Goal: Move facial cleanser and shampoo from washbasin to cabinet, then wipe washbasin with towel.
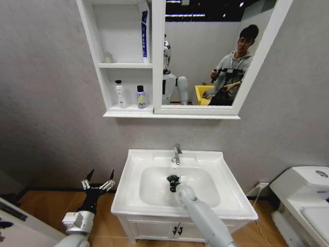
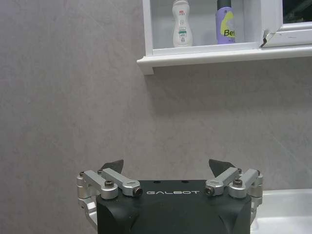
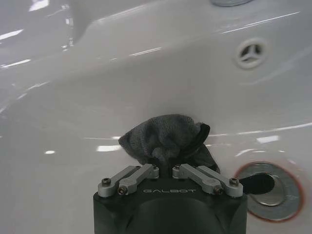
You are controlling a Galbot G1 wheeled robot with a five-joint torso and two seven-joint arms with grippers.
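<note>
Towel (image 3: 163, 139) — bunched on the glossy white bowl of the washbasin (image 1: 154, 159), just beside the red-ringed drain (image 3: 270, 190), below the chrome tap (image 1: 176, 154). Right gripper (image 3: 165, 163), arm reaching down into the bowl, pinches the towel. Left gripper (image 2: 165, 168) hangs beside the washbasin — fingers spread wide, holding nothing. Two bottles (image 1: 129, 94) stand in the cabinet (image 1: 123, 65) above.

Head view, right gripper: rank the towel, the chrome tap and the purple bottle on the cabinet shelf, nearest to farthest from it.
1. towel: clamped in the right gripper, down in the washbasin bowl.
2. chrome tap: on the back rim, just beyond the bowl.
3. purple bottle: up on the lowest shelf of the cabinet, beside the white bottle.
</note>
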